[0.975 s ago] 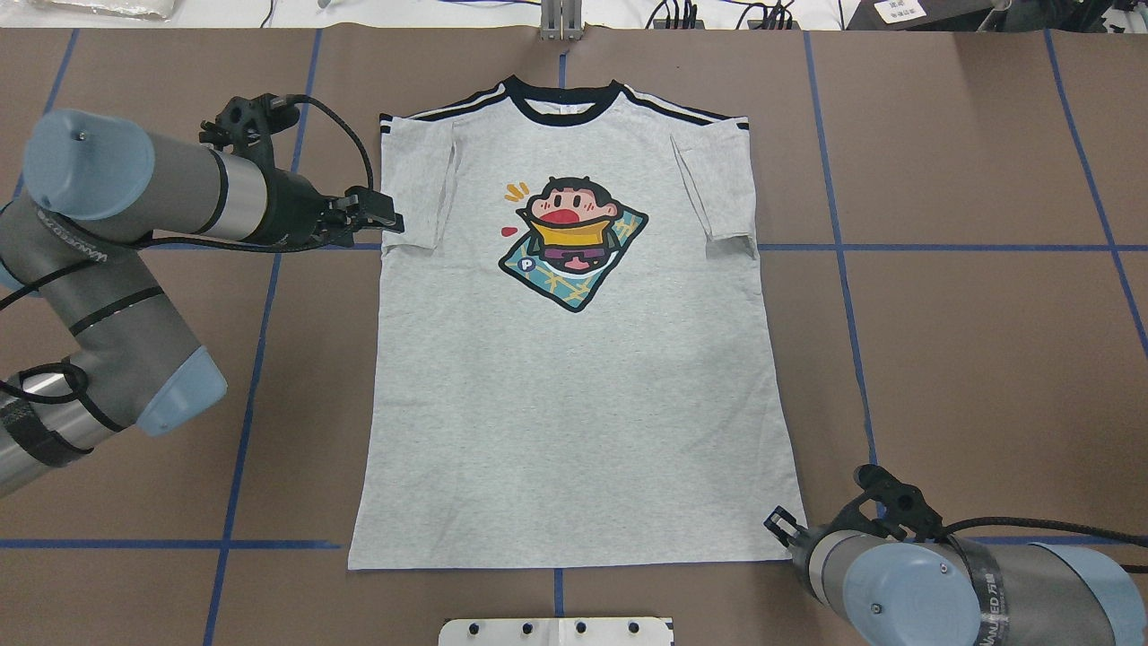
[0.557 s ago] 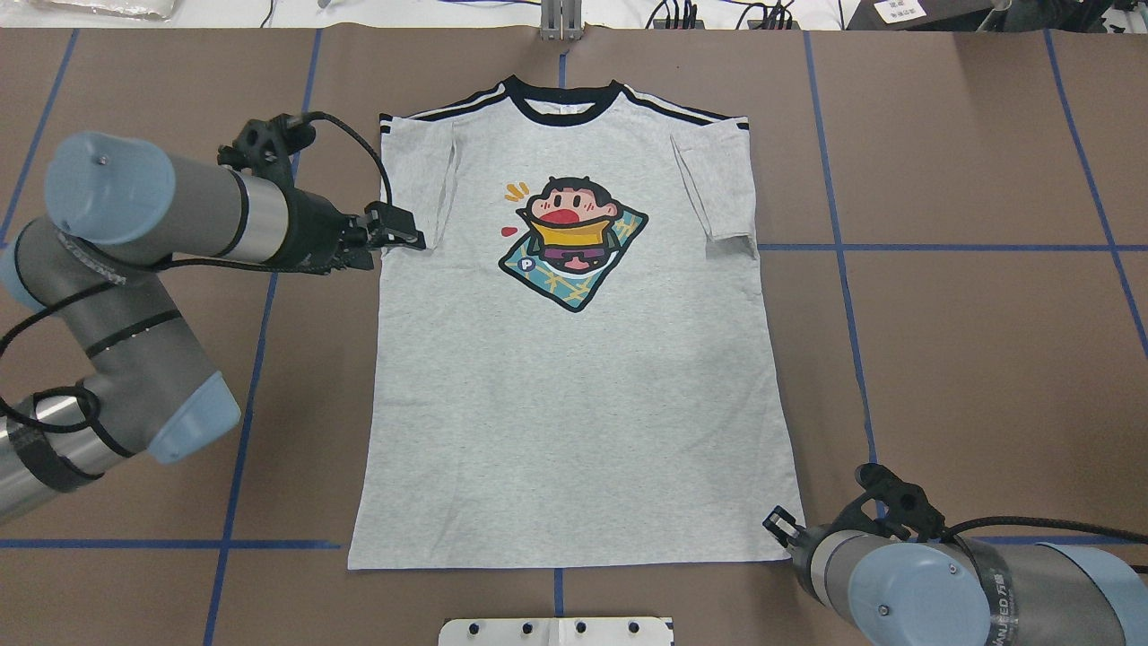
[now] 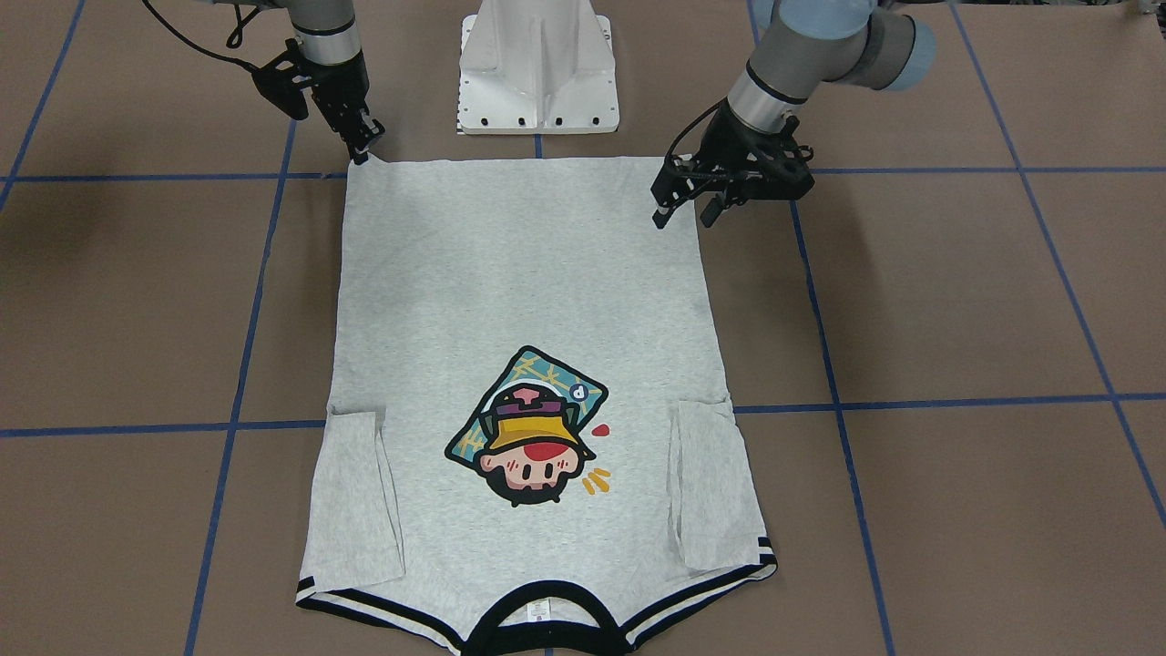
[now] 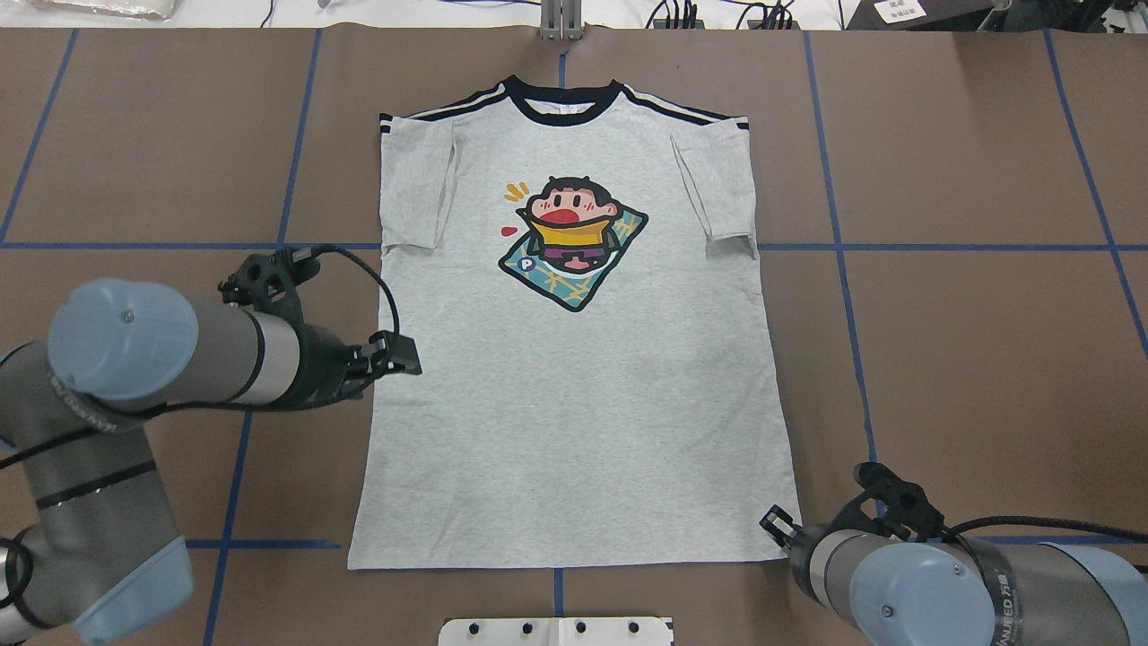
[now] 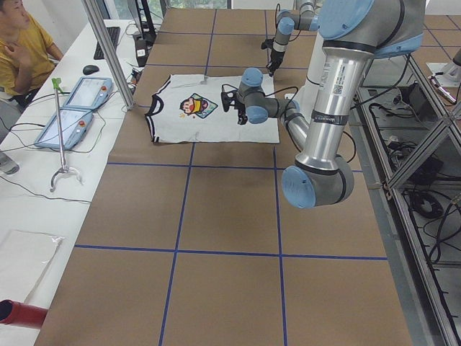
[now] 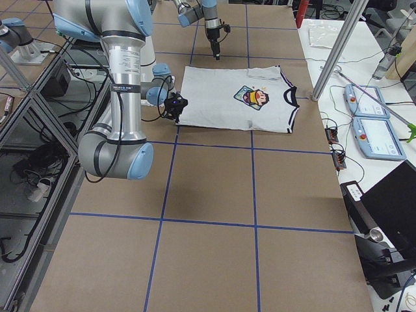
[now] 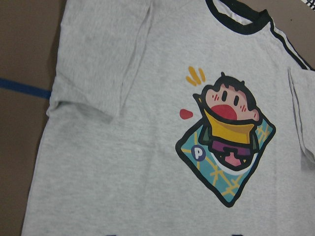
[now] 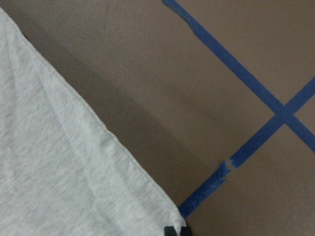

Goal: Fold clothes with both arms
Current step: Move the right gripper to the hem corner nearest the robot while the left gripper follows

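Note:
The grey T-shirt (image 4: 574, 431) lies flat and print-up on the brown table, collar at the far side, both sleeves folded in over the body. My left gripper (image 4: 405, 359) is open and empty, low over the shirt's left edge at mid-body; in the front view its jaws (image 3: 683, 217) stand apart. Its wrist view shows the folded left sleeve and the cartoon print (image 7: 226, 142). My right gripper (image 3: 363, 150) sits at the near right hem corner, its fingers together on that corner; the right wrist view shows the corner (image 8: 167, 216) at a fingertip.
The white pedestal base (image 3: 537, 64) stands just on the near side of the hem. Blue tape lines (image 4: 942, 247) cross the table. In the left side view an operator (image 5: 21, 50) and two teach pendants (image 5: 79, 101) are at the far side, beside a metal post (image 5: 108, 50).
My left arm moved from the folded left sleeve back along the shirt's left edge to mid-body. The right arm and the shirt have not moved.

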You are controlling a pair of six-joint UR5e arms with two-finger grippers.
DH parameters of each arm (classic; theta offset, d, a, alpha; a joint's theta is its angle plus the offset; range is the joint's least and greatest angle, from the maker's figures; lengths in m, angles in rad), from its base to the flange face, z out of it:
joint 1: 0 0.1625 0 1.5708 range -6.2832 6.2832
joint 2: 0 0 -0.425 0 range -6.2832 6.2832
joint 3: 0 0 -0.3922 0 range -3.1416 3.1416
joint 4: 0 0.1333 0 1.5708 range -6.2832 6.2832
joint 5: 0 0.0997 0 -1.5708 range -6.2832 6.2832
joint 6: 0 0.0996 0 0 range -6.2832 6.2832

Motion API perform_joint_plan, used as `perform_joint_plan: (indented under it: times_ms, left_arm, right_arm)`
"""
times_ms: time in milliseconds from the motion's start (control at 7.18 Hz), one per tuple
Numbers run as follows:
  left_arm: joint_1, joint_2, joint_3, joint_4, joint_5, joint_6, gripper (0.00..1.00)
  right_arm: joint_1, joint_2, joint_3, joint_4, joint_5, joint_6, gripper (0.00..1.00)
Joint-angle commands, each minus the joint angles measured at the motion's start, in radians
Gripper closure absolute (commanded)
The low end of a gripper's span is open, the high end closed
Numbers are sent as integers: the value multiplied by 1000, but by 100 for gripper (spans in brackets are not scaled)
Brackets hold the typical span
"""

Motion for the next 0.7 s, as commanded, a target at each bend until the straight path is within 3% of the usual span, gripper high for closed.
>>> perform_joint_plan:
  times_ms: [0,139,557]
  left_arm:
    - [147,44,-38,80,83,-173,18]
    - [185,36,-54,164,92,-221,19]
    - [274,74,-57,176,137,-336,21]
  right_arm:
    - [8,1,2,0,0,0,100]
    - [16,-1,8,0,0,0,100]
    - [16,-5,28,-3,1,0,100]
